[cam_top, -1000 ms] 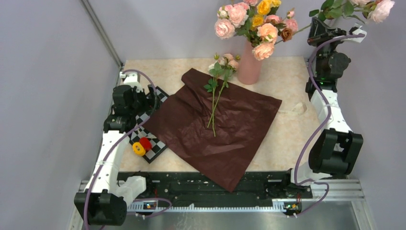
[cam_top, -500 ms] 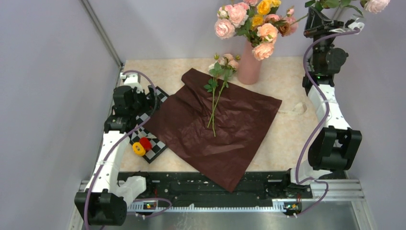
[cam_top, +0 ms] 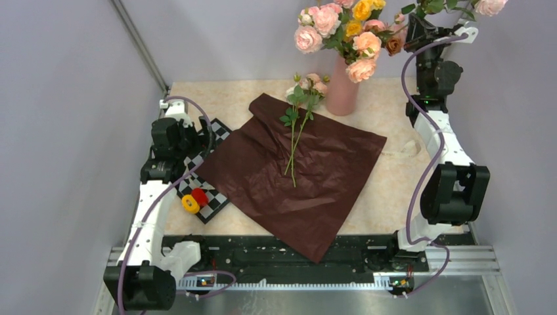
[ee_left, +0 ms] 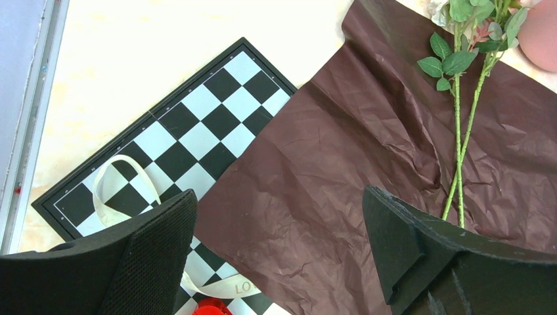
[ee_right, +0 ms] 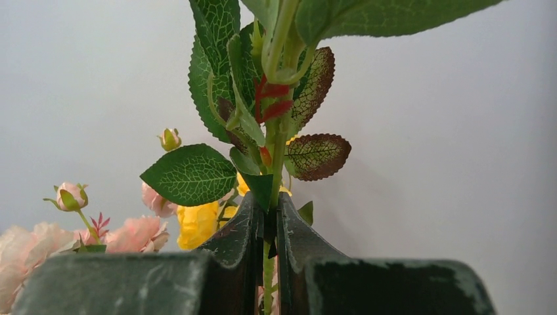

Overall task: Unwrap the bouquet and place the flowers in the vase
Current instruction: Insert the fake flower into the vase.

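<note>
**petal_watch:** So, where are the flowers (cam_top: pixel 299 125) seen right now? Is anything gripped?

**yam_fan:** Well, two thin-stemmed ones are laid flat on the opened dark red paper (cam_top: pixel 309 184). Their small blooms are tucked just left of the vase (cam_top: pixel 341 95), and the stems are pointed away from it toward the arm bases. One more stem (ee_right: pixel 276 151) is pinched tight by the right gripper (cam_top: pixel 420 26), which is held high to the right of the vase. It's level with the big roses (cam_top: pixel 341 29) that are stuck in the vase. In the right wrist view the stem is clamped upright between the closed fingers (ee_right: pixel 243 230), with veined leaves fanned out above.

**petal_watch:** And the left gripper (cam_top: pixel 197 141)?

**yam_fan:** It's spread wide with nothing caught in it, and it's parked well to the left of the vase, over a chessboard (ee_left: pixel 190 131). A cream ribbon (ee_left: pixel 115 190) is looped on that board beside one finger. The paper's edge is lapped over the board's corner on the vase side.

**petal_watch:** Is the vase knocked over?

**yam_fan:** Nope, it's stood upright, just behind the paper's far corner.
</note>
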Controlling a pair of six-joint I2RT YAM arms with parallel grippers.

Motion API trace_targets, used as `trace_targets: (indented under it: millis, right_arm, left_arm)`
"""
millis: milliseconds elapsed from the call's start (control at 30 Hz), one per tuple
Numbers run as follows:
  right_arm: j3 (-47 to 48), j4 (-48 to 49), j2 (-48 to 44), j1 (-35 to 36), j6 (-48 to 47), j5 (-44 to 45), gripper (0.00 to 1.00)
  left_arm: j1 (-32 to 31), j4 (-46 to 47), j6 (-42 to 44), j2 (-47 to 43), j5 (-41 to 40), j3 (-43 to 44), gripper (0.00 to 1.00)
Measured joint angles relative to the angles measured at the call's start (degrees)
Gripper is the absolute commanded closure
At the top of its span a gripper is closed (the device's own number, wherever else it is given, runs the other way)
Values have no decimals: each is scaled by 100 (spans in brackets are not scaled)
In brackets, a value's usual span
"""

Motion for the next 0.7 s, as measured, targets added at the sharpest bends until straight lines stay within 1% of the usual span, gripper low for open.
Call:
trace_targets:
  millis: [367, 700]
  right_arm:
    - [251, 11, 387, 37, 46, -136, 100]
    - [407, -90, 704, 76, -7, -649, 100]
  left_arm:
    - [37, 13, 0, 0, 0, -9, 1]
    - [55, 17, 0, 2, 4, -11, 1]
